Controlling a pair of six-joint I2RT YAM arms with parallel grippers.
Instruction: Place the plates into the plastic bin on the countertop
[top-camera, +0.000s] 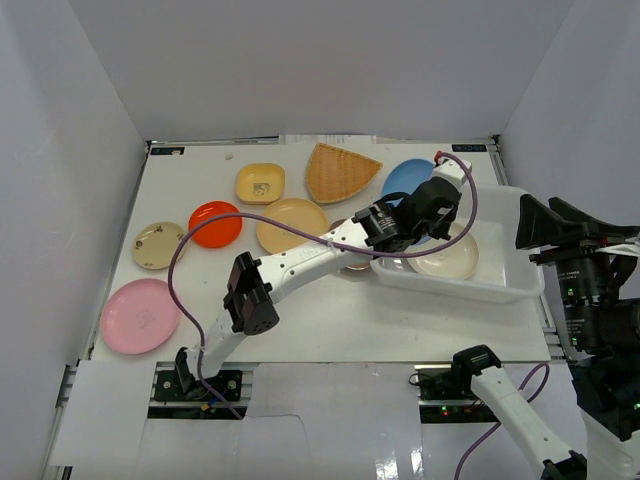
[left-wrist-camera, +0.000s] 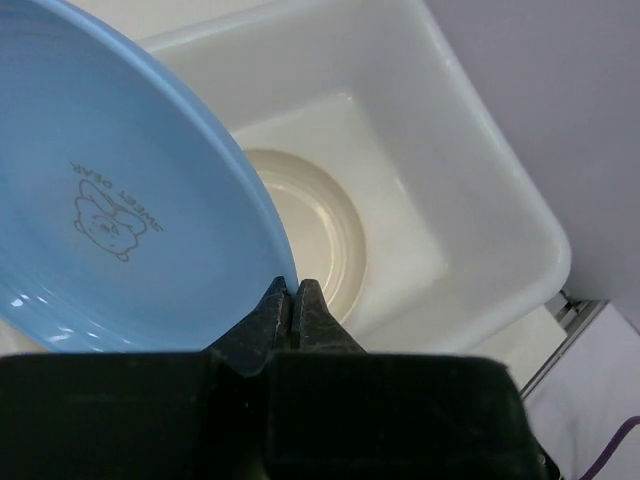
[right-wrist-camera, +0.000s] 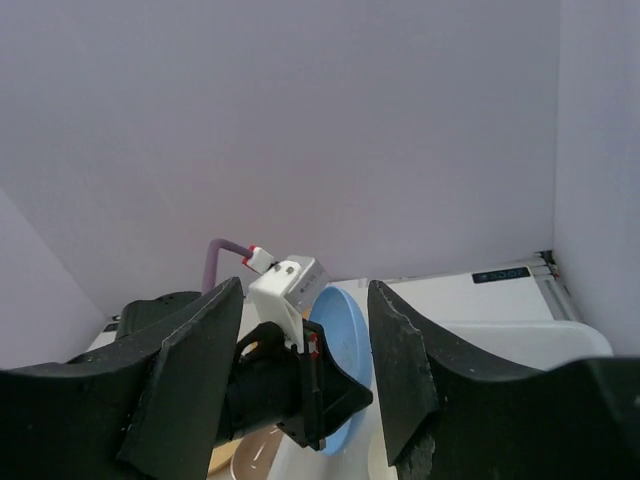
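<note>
White walls (top-camera: 80, 100) are enclosing the white bench (top-camera: 330, 315), w/ loose plates (top-camera: 215, 223) lying L and centre. L arm (top-camera: 300, 265) is stretching across to the R. L claw (left-wrist-camera: 293, 300) is pinching the blue plate (left-wrist-camera: 120, 200) by its rim, tilted over the bin (left-wrist-camera: 480, 200), where a cream plate (left-wrist-camera: 320, 230) is lying. R claw (right-wrist-camera: 303, 290) is hanging w/ fingers wide apart.

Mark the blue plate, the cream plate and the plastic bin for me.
blue plate (left-wrist-camera: 130, 200), left wrist view, inner face by the bear print.
cream plate (left-wrist-camera: 318, 235), left wrist view, its flat centre.
plastic bin (top-camera: 470, 288), top external view, near wall.
</note>
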